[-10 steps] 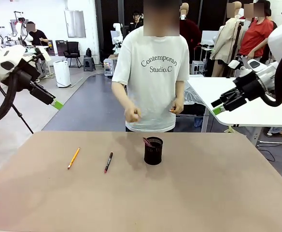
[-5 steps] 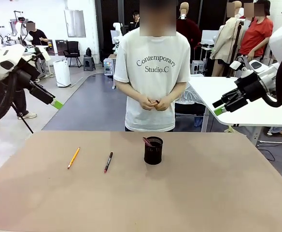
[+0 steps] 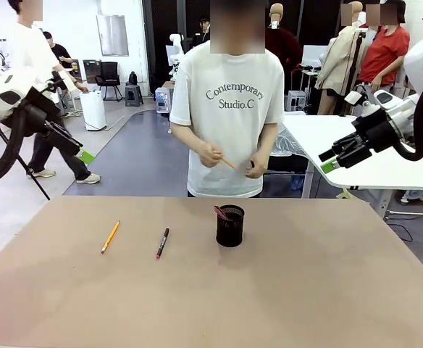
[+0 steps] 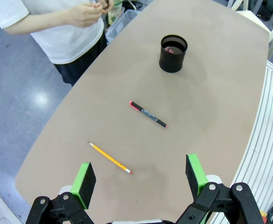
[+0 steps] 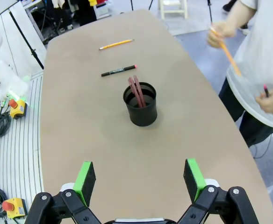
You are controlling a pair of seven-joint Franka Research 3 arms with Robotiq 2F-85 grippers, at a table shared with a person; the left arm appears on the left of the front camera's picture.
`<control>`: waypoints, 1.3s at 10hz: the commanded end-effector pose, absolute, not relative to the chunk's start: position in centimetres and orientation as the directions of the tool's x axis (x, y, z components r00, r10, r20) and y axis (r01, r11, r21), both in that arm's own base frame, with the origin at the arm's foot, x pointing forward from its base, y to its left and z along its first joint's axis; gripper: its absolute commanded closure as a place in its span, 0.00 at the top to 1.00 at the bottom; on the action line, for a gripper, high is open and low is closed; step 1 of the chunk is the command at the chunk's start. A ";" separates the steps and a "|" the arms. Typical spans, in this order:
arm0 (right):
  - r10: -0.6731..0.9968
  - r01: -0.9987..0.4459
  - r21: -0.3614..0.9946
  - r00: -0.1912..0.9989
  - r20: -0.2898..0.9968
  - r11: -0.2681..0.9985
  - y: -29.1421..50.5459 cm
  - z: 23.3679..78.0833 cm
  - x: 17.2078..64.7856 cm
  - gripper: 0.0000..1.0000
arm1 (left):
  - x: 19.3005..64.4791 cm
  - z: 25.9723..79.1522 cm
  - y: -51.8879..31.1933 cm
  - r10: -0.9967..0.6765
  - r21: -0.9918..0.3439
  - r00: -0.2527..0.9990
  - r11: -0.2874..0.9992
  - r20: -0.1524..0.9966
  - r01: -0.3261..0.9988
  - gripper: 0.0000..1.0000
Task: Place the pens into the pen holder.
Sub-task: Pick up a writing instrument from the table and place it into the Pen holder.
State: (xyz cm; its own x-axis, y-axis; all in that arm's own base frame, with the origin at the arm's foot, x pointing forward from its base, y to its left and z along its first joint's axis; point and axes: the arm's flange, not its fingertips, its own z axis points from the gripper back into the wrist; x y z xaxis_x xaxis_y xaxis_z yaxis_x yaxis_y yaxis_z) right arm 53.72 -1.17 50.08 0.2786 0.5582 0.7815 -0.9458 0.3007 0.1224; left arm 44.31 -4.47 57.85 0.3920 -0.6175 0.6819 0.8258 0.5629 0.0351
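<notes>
A small black cylindrical wire-mesh pen holder (image 3: 229,226) stands on the brown tabletop (image 3: 306,290), with what look like two dark reddish-brown pens (image 5: 135,91) leaning inside. To the holder's left lie one black pen with red ends (image 3: 162,243) and, farther out, one yellow-orange pencil (image 3: 110,237). Beyond the holder, a person's hand (image 3: 210,154) holds another orange pencil (image 3: 228,163). The left gripper (image 3: 86,156) and right gripper (image 3: 327,164) hang raised on either side of the holder, jaws wide apart and empty.

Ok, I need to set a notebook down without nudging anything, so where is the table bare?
Bare: the right half of the table, from the pen holder to the right edge, and the near strip in front of everything. Crowded: left of the holder, where the black pen and the yellow pencil lie side by side, apart.
</notes>
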 end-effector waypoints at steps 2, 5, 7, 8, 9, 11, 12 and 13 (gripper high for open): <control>0.556 -0.944 0.125 0.283 0.782 0.304 -1.1 50.3 53.7 1.00 | 44.4 57.9 -4.4 -0.616 0.039 0.390 0.565 0.684 0.824 1.00; 0.556 -0.944 0.125 0.283 0.782 0.304 -1.1 50.3 53.7 1.00 | 44.4 57.9 -4.4 -0.616 0.039 0.390 0.565 0.684 0.824 1.00; 0.556 -0.944 0.125 0.283 0.782 0.304 -1.1 50.3 53.7 1.00 | 44.4 57.9 -4.4 -0.616 0.039 0.390 0.565 0.684 0.824 1.00; 0.556 -0.944 0.125 0.283 0.782 0.304 -1.1 50.3 53.7 1.00 | 44.3 57.8 -4.5 -0.618 0.035 0.392 0.563 0.682 0.826 1.00; 0.556 -0.944 0.125 0.283 0.782 0.304 -1.1 50.3 53.7 1.00 | 44.4 58.1 -4.5 -0.658 0.031 0.429 0.566 0.619 0.824 1.00; 0.556 -0.944 0.125 0.283 0.782 0.304 -1.1 50.3 53.7 1.00 | 44.6 58.2 -4.6 -0.674 0.037 0.461 0.586 0.577 0.810 1.00; 0.556 -0.944 0.125 0.283 0.782 0.304 -1.1 50.3 53.7 1.00 | 44.7 58.2 -4.5 -0.674 0.042 0.453 0.583 0.583 0.812 1.00; 0.556 -0.944 0.125 0.283 0.782 0.304 -1.1 50.3 53.7 1.00 | 44.5 58.3 -4.5 -0.665 0.037 0.463 0.593 0.585 0.804 1.00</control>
